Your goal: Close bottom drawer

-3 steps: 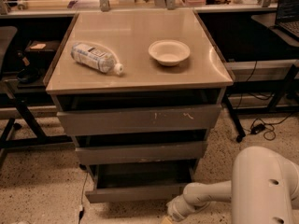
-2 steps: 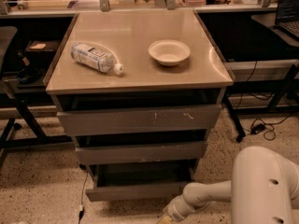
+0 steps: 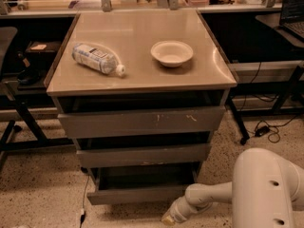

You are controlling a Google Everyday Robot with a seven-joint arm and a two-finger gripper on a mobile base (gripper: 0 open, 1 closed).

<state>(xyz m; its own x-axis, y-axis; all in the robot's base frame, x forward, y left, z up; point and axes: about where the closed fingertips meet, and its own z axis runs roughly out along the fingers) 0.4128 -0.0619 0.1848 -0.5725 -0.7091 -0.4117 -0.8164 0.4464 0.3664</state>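
- Cream, rounded gripper [image 3: 170, 217]: low by the floor; grip state cannot be told.
- Plain grey-brown metal bottom drawer [image 3: 137, 194]: open, front apparently just beyond-left, long axis crosswise.

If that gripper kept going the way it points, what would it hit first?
Probably the speckled floor in front of the bottom drawer; the gripper, low by its corner, points leftward and down. Depth is unclear.

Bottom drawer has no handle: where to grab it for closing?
Top lip of the front panel of the bottom drawer, from the front: it is handleless, flat and pulled out, so the lip is exposed. The pincer is low, just before its right end.
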